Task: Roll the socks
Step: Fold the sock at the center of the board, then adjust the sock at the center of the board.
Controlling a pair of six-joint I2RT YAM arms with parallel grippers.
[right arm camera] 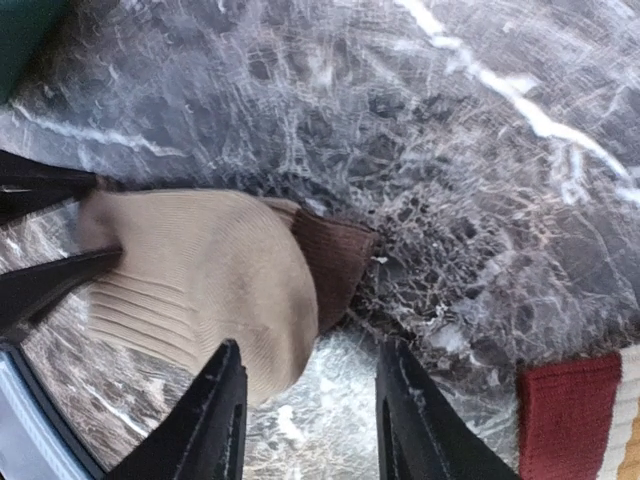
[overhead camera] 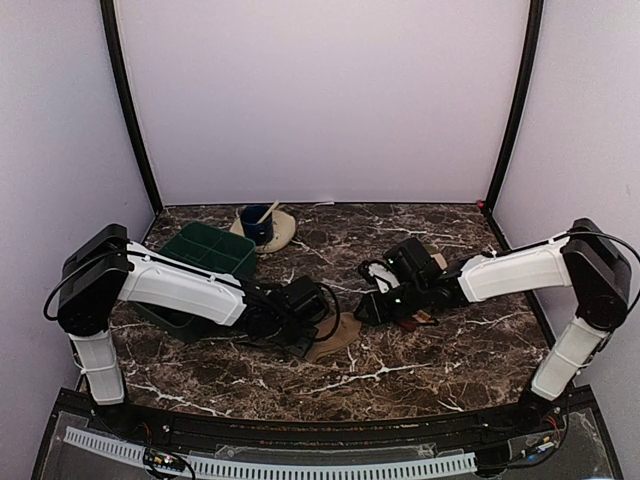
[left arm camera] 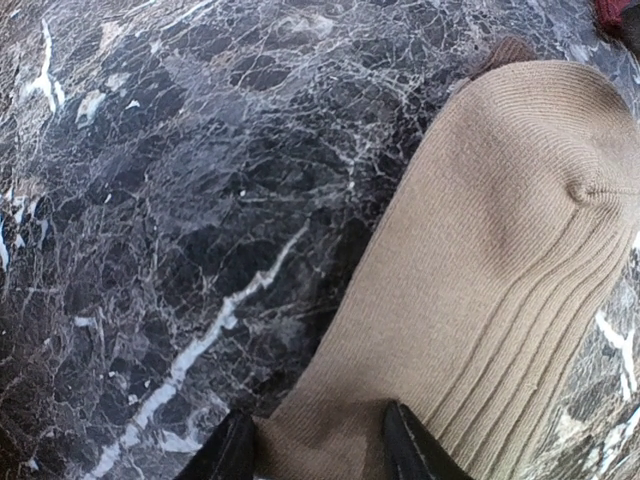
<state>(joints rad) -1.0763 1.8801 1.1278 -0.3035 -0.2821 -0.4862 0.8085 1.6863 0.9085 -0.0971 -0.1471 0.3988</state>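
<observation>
The plain tan sock (overhead camera: 335,335) lies flat on the marble table between the two arms, its brown toe (right arm camera: 335,270) pointing toward the right arm. My left gripper (left arm camera: 320,450) stands open over the sock's other end, one fingertip (left arm camera: 410,450) on the fabric and one at its edge. My right gripper (right arm camera: 315,420) is open just past the toe, its left finger (right arm camera: 220,420) over the sock's edge, nothing between its fingers. The striped sock (overhead camera: 418,320) lies under the right wrist; its red band (right arm camera: 570,400) shows at the lower right.
A green tray (overhead camera: 205,255) sits at the back left behind the left arm. A blue cup (overhead camera: 258,225) with a stick in it stands on a cream plate behind the tray. Purple walls close off the table on three sides.
</observation>
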